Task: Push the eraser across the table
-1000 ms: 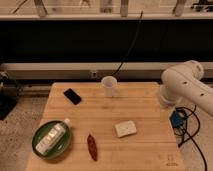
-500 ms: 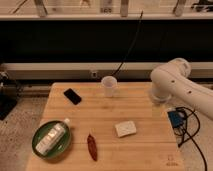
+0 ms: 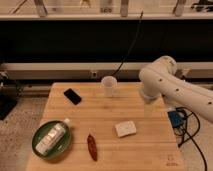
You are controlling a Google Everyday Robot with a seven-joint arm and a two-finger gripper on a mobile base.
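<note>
The eraser (image 3: 72, 96) is a small flat black slab lying on the far left part of the light wooden table (image 3: 102, 114). Only my white arm (image 3: 161, 81) shows, reaching in from the right, with its rounded end over the table's far right edge. My gripper itself does not show in this view. The arm is well to the right of the eraser, with a cup between them.
A translucent white cup (image 3: 109, 86) stands at the far middle of the table. A whitish block (image 3: 125, 128) lies right of centre, a dark red chili-shaped thing (image 3: 92, 146) near the front. A green plate (image 3: 37, 149) holding a bottle (image 3: 52, 137) sits front left. A blue box (image 3: 175, 120) and cables lie off the right edge.
My arm has swung leftward from the right side, further over the table's far right edge. The eraser and the other objects have not moved.
</note>
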